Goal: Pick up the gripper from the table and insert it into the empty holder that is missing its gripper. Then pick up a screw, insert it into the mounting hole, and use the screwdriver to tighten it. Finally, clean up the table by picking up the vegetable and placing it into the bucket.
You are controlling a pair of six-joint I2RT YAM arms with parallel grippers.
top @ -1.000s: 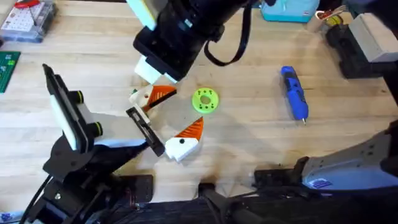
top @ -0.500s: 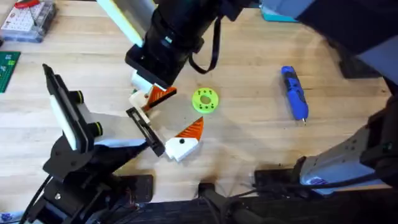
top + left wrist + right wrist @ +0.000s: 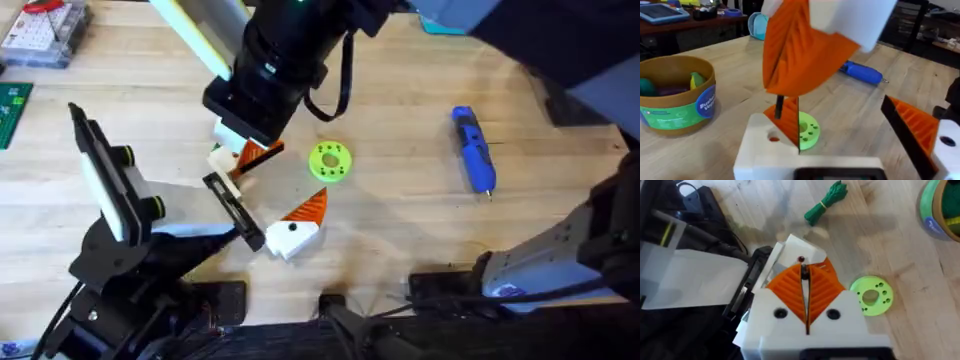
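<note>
The right pincer [image 3: 806, 302] pinches a screw [image 3: 801, 260] between closed orange pads over the left pincer's [image 3: 275, 195] white finger mount [image 3: 770, 142] (left's fingers spread wide). The blue screwdriver [image 3: 474, 150] lies on the counter [image 3: 400, 210], well apart.

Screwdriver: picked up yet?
No. The blue screwdriver lies flat on the table, apart from both arms, with the right gripper over near the green disc.
</note>
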